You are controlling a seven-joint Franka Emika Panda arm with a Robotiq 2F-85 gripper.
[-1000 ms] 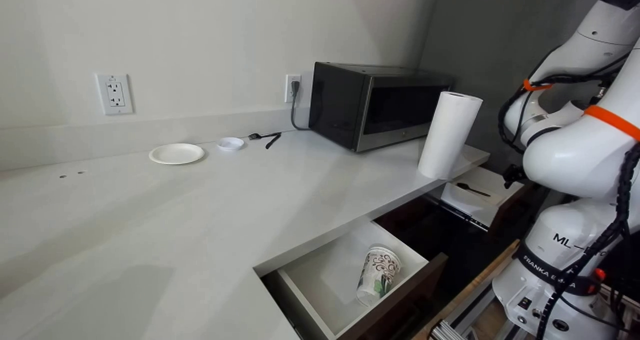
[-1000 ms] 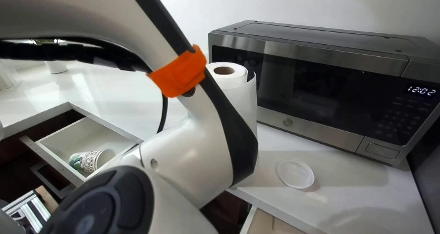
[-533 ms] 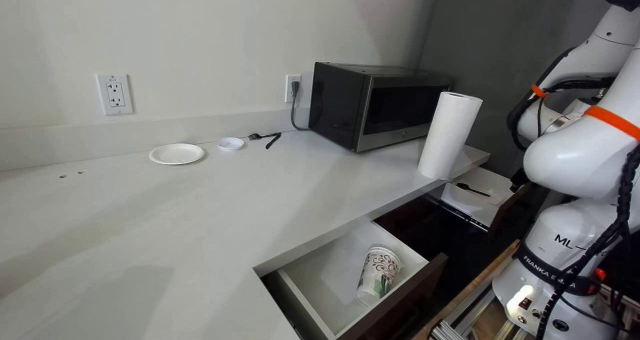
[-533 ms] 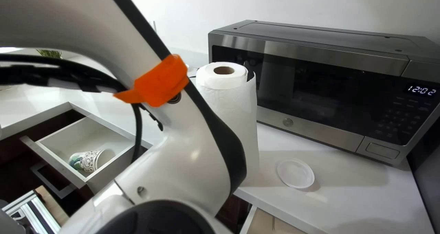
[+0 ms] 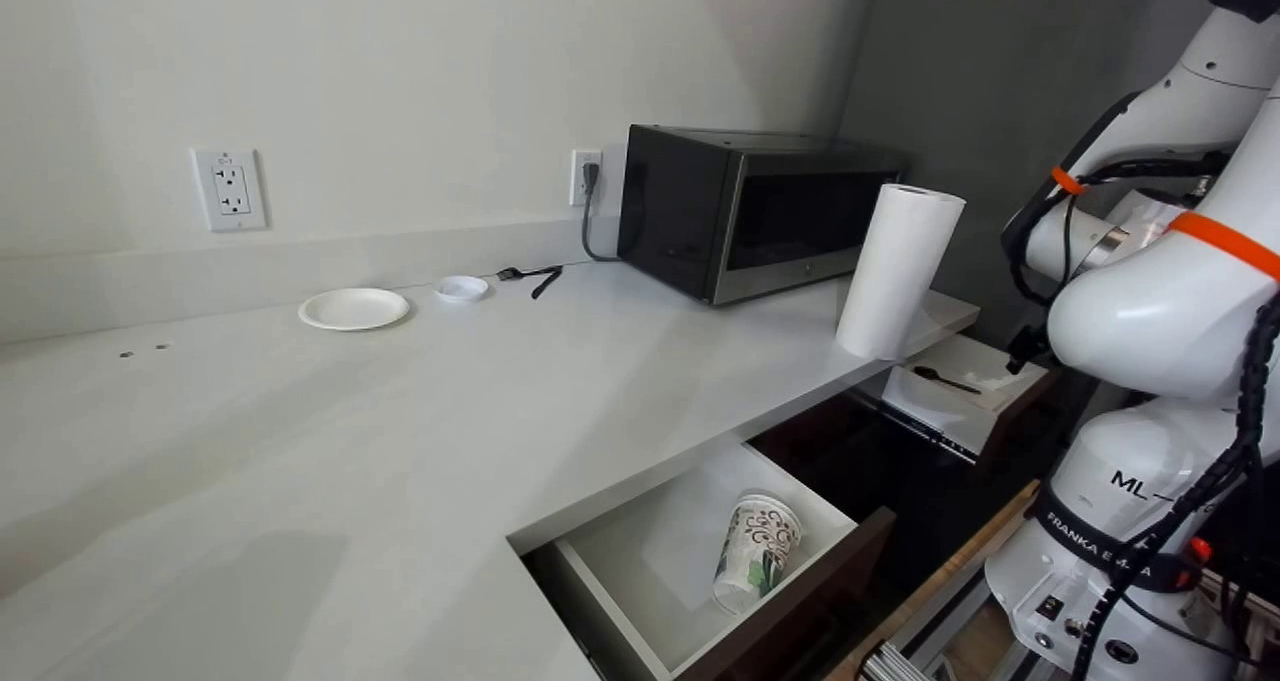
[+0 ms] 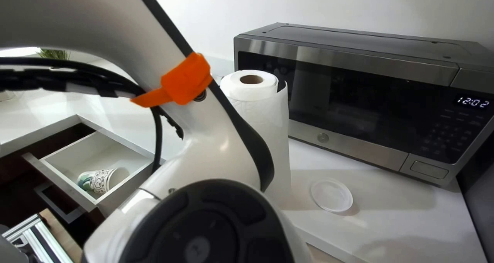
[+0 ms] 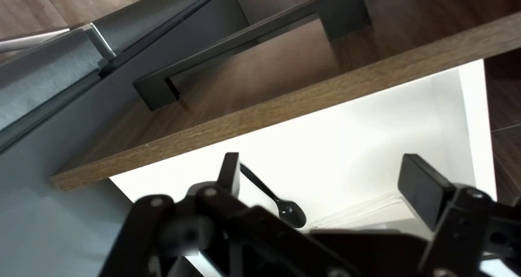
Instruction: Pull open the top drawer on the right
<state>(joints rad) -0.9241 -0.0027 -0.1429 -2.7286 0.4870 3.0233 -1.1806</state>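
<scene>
In the wrist view the gripper (image 7: 323,173) hangs over the pulled-out drawer (image 7: 285,109), its fingers (image 7: 421,187) spread wide apart, a black spoon (image 7: 291,214) showing between them and the handle (image 7: 244,37) beyond. In an exterior view the drawer lies below the gripper's dark end, the arm (image 5: 1150,331) hiding the rest. In an exterior view a thin strip of drawer shows past the arm, the gripper out of sight.

There are two open drawers (image 5: 640,561) (image 7: 342,147), two outlets (image 5: 231,189) (image 5: 578,187), one microwave (image 6: 355,104) and one spoon (image 7: 292,214)
</scene>
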